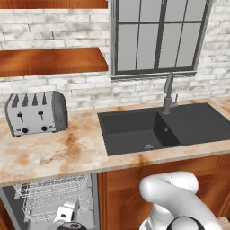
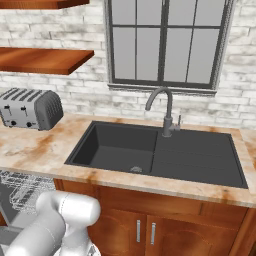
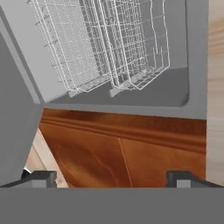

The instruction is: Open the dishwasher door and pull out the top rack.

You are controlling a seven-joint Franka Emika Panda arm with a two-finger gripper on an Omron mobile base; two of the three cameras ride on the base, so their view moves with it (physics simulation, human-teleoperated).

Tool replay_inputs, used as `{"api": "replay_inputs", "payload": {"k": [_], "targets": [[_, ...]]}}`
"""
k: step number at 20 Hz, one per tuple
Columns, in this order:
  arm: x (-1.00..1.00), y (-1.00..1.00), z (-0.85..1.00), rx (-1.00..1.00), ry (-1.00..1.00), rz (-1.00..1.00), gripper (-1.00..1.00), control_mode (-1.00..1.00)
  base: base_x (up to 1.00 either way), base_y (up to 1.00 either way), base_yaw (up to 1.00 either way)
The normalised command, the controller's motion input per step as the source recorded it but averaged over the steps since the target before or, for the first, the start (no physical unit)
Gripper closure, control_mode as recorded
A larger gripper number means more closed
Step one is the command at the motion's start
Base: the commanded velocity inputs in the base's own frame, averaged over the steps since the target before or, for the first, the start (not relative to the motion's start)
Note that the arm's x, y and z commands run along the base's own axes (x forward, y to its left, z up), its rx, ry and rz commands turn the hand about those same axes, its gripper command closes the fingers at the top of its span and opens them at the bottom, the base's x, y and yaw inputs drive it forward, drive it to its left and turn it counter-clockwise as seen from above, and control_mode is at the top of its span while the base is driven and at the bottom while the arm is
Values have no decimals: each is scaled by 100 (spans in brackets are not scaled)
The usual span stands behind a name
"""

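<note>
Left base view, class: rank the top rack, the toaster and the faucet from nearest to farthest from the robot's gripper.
1. The top rack, under the counter edge, directly above the gripper at the bottom left.
2. The toaster, on the counter at the left, higher up.
3. The faucet, behind the sink at the right, farthest away.

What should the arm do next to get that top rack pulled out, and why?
Probably bring the open gripper up to the front edge of the top rack and close on its wire. In the hand view the fingertips stand wide apart with nothing between them, over brown wood well short of the rack. The dishwasher is already open, and in the left base view the rack sits under the counter.
</note>
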Motion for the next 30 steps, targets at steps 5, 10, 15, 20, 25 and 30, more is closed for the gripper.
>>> {"api": "replay_inputs", "payload": {"k": [5,10,15,20,25,30], "targets": [[27,-8,-4,-6,1,9,-100,-100,0,0,0],[39,-3,-39,-10,5,9,-100,-100,0,0,0],[37,0,-41,-13,3,8,-100,-100,0,0,0],[27,0,-15,-11,1,5,-100,-100,0,0,0],[22,0,-10,-9,3,3,-100,-100,0,0,0],[29,0,-12,-6,7,2,-100,-100,0,0,0]]}}
